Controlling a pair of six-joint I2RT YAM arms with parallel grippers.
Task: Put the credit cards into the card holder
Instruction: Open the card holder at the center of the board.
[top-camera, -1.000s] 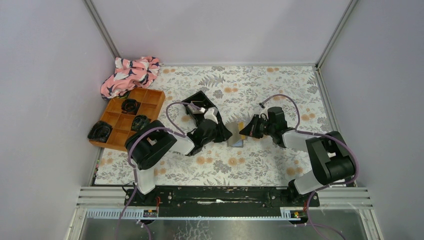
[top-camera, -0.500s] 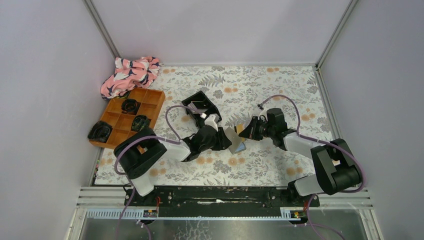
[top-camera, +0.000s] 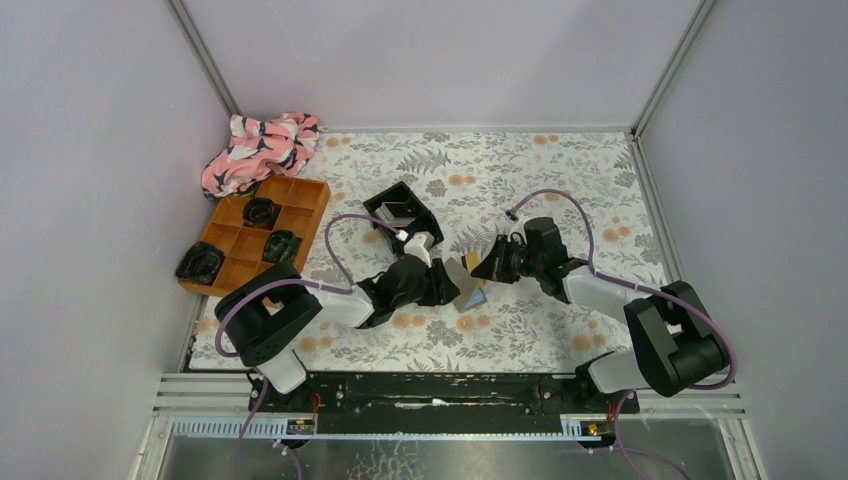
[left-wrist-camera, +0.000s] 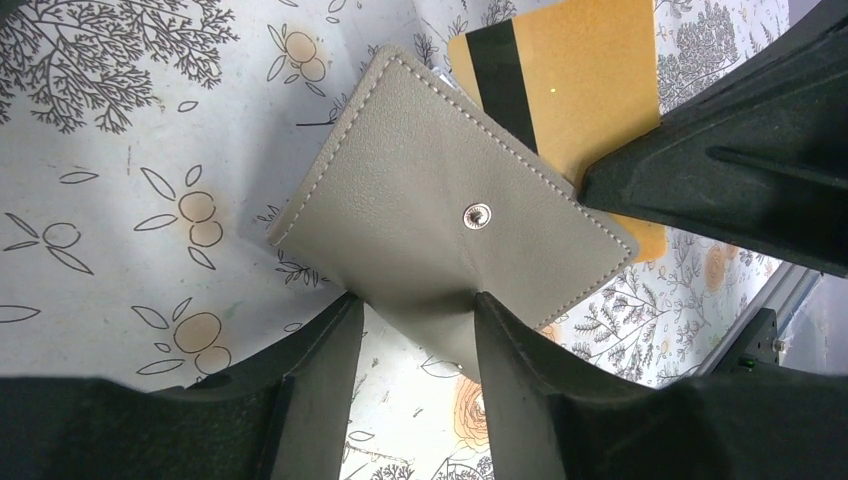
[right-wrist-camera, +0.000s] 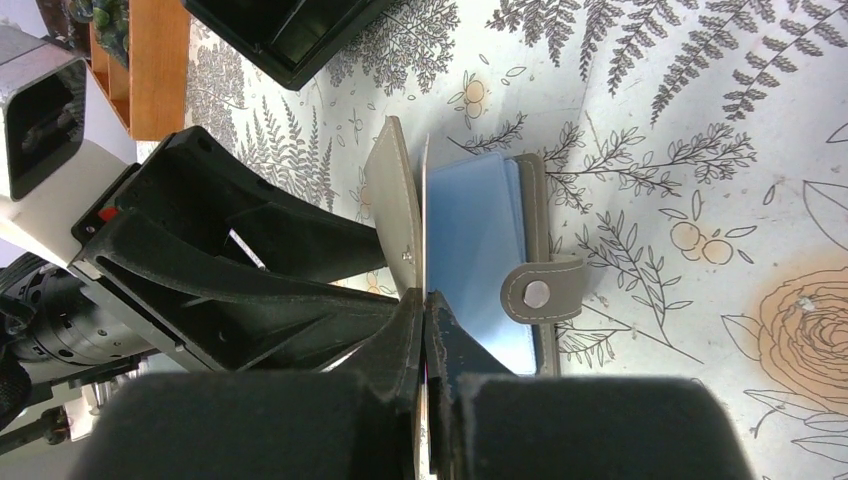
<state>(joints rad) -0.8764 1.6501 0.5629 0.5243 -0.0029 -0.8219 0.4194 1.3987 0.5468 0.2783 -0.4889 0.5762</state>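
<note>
From above, the card holder (top-camera: 466, 283) lies on the floral surface (top-camera: 560, 180), midway between the two arms. The left hand (top-camera: 445, 285) is at its left side and the right hand (top-camera: 488, 266) just beyond its far right corner. An orange compartment tray and a pink patterned cloth (top-camera: 260, 150) are well apart to the left, a black tray close by, behind and left of the holder.

In the left wrist view, the holder's grey stitched flap fills the middle, with a metal snap (left-wrist-camera: 477, 215) on it. The flap's lower corner sits between the left fingers (left-wrist-camera: 310, 400), which stand partly apart and touch its edges. Whether they squeeze it I cannot tell. Behind the flap is a gold credit card (left-wrist-camera: 590, 80); the only marking seen on it is a black stripe.

In the right wrist view, the right hand is closed tight on that card, seen edge-on as a thin pale line. The holder is open, one flap upright against the left hand. Its blue-grey inside lies flat, with a snap tab (right-wrist-camera: 540, 292) at its right edge. The card stands just beside the raised flap, over the blue-grey inside.
</note>
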